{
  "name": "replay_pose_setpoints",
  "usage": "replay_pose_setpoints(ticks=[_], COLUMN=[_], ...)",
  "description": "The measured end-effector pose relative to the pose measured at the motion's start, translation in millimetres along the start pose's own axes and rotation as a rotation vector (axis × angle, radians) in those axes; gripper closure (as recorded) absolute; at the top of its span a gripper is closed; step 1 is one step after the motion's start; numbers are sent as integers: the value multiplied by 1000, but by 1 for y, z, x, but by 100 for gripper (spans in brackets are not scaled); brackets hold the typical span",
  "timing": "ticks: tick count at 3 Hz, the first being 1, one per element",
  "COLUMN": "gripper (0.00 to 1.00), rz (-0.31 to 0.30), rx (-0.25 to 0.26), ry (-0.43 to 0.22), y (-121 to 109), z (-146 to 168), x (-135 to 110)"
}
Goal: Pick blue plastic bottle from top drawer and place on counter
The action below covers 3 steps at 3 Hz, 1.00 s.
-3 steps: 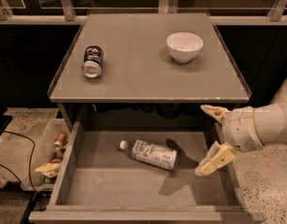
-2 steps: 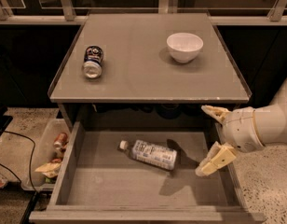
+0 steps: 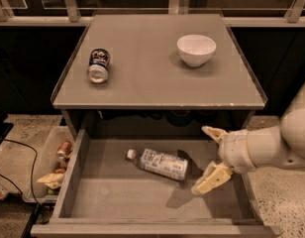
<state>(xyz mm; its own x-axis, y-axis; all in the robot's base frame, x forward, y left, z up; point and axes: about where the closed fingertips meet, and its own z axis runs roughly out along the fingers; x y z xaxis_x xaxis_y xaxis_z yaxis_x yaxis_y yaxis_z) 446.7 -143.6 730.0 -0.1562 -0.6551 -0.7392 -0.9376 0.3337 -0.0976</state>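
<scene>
The small clear plastic bottle (image 3: 160, 163) with a white cap and a white-and-blue printed label lies on its side on the floor of the wide, shallow grey drawer (image 3: 72, 182). The drawer is pulled out below the flat square grey surface (image 3: 147, 78) with thin raised rims. The bottle sits a little right of the drawer's middle, with its cap pointing left and toward the back. The cream-coloured two-finger tool (image 3: 201, 160) on the white arm reaches in from the right, over the drawer's right part, just beside the bottle's base. Its fingers are spread wide, one toward the back of the drawer and one toward the front, gripping nothing and apart from the bottle. On the surface a blue-and-silver drink can (image 3: 98, 66) lies on its side near the left edge, and a round white bowl (image 3: 196, 49) stands upright toward the right rear. A pale plastic bin (image 3: 43, 157) holding cans and wrappers sits on the floor left of the drawer.
</scene>
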Motion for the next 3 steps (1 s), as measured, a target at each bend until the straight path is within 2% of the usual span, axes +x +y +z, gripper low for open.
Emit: replay_pose_setpoints(ticks=[1,3], gripper=[0,0], rz=[49,94], rx=[17,75], ry=[-25,-61], y=[-5,-22], z=[37,91], x=[20,33])
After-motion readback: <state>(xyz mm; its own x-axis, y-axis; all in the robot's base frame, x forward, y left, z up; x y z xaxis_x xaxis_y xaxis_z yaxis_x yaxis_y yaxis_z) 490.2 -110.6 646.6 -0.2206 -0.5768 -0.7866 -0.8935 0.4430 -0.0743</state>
